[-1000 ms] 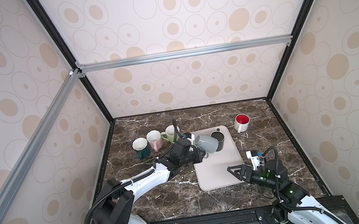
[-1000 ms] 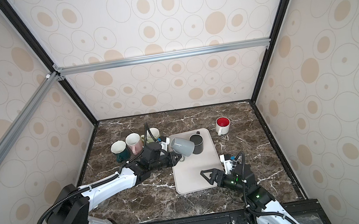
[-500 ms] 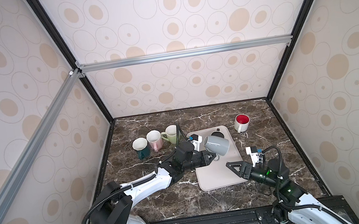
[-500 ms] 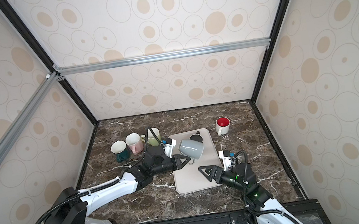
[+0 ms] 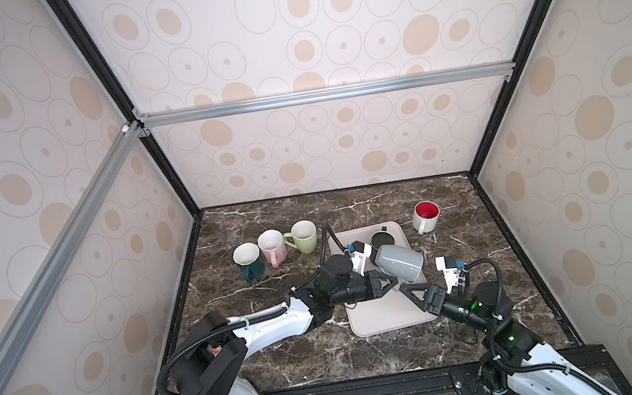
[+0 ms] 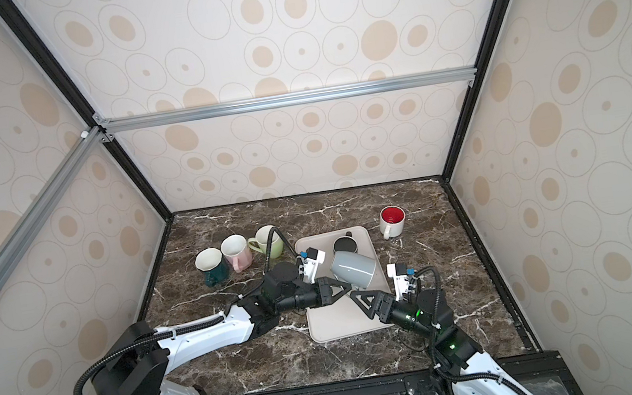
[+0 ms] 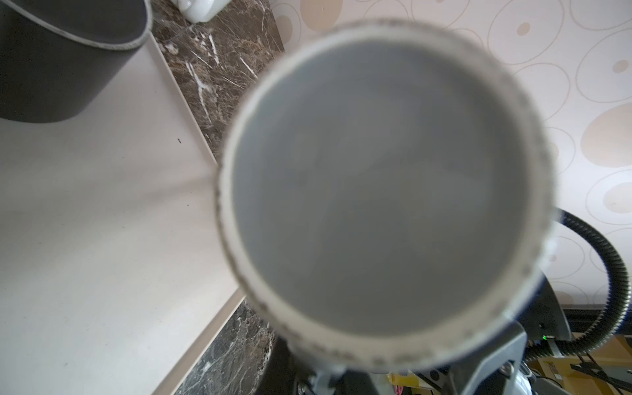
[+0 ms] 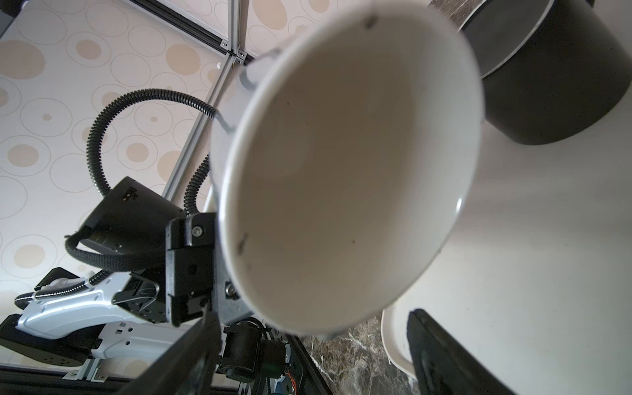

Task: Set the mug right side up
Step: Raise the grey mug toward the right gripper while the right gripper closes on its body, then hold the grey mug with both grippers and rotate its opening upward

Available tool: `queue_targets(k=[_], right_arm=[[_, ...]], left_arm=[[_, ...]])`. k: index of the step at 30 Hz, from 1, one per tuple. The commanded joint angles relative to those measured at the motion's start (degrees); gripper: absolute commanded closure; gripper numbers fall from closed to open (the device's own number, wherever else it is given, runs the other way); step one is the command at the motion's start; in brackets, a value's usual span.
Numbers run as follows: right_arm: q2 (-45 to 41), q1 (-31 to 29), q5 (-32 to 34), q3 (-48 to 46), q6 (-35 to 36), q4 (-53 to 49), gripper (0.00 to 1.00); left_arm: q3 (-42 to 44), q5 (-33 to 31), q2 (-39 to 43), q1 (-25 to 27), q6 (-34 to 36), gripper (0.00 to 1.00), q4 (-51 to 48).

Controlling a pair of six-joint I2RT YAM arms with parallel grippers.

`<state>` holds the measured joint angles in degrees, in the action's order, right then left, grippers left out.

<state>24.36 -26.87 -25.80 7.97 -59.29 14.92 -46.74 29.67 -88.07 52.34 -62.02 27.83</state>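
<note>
The grey mug (image 5: 399, 266) (image 6: 354, 271) hangs tilted on its side above the beige tray (image 5: 389, 314), its mouth turned towards the front right. My left gripper (image 5: 385, 281) (image 6: 339, 287) is shut on it at its lower side. The left wrist view is filled by the mug's grey base (image 7: 376, 188), which hides my left fingers. My right gripper (image 5: 415, 290) (image 8: 318, 359) is open just in front of the mug's white inside (image 8: 342, 171). Its dark fingers (image 8: 441, 355) stand wide on either side below the rim and do not touch it.
An upright dark mug (image 5: 381, 238) (image 8: 554, 85) stands at the tray's back end, close behind the grey one. Teal (image 5: 248, 260), pink (image 5: 272, 246) and green (image 5: 304, 237) mugs line up at the back left. A white mug with a red inside (image 5: 426, 216) stands at the back right.
My left gripper has carried the grey mug to the right and nearer the front, over the tray. My right gripper has edged up to the mug's mouth.
</note>
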Motion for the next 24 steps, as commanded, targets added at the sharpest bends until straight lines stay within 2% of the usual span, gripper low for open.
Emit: queue_targets(k=[1, 6, 11, 24], right_arm=[[-0.8, -0.4, 1.0, -0.8, -0.1, -0.1, 0.29], [-0.1, -0.4, 0.4, -0.3, 0.3, -0.8, 0.32], [0.5, -0.4, 0.6, -0.2, 0.5, -0.8, 0.44], [3.6, -0.4, 0.8, 0.5, 0.7, 1.8, 0.52]], left_arm=[[-0.7, 2.4, -0.1, 0.5, -2.6, 1.0, 9.9], [-1.6, 3.1, -1.3, 0.7, -2.9, 1.0, 10.3], [-2.0, 3.3, -1.8, 1.1, -2.9, 1.0, 10.2], [-2.2, 5.2, -3.1, 1.5, -4.8, 1.0, 12.2]])
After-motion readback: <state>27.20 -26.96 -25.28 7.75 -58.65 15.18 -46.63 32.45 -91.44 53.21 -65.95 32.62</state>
